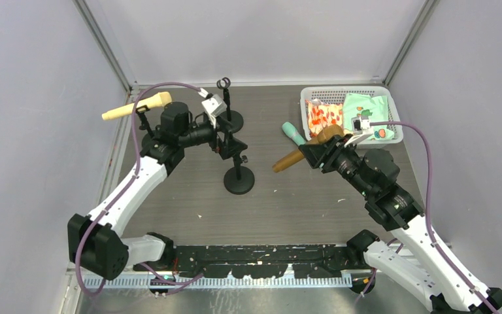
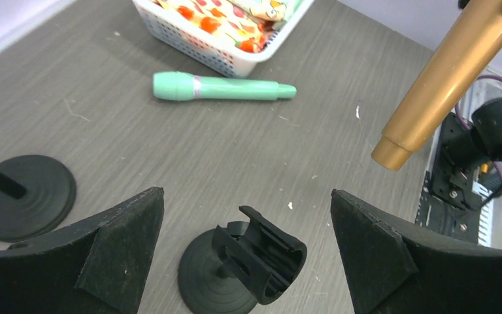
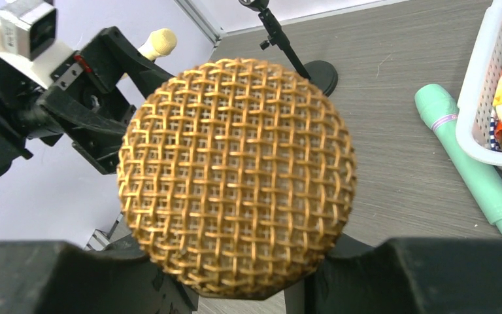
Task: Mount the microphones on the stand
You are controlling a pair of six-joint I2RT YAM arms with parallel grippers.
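Left wrist view: golden-brown microphone (image 2: 444, 78), pinched by right fingers (image 3: 431, 275), slants tail-first toward stand clip (image 2: 261, 252) between spread left fingers (image 2: 114, 252).

The cream-yellow microphone (image 1: 136, 106) sits nearly level atop a black stand (image 1: 145, 123) at upper left. The golden-brown microphone (image 1: 296, 156), mesh-headed, slants off the table right of centre, handle toward lower left. The mint-green microphone (image 1: 293, 133) lies flat just above it. Two more stands, the front stand (image 1: 238, 178) and the back stand (image 1: 226, 104), carry nothing.
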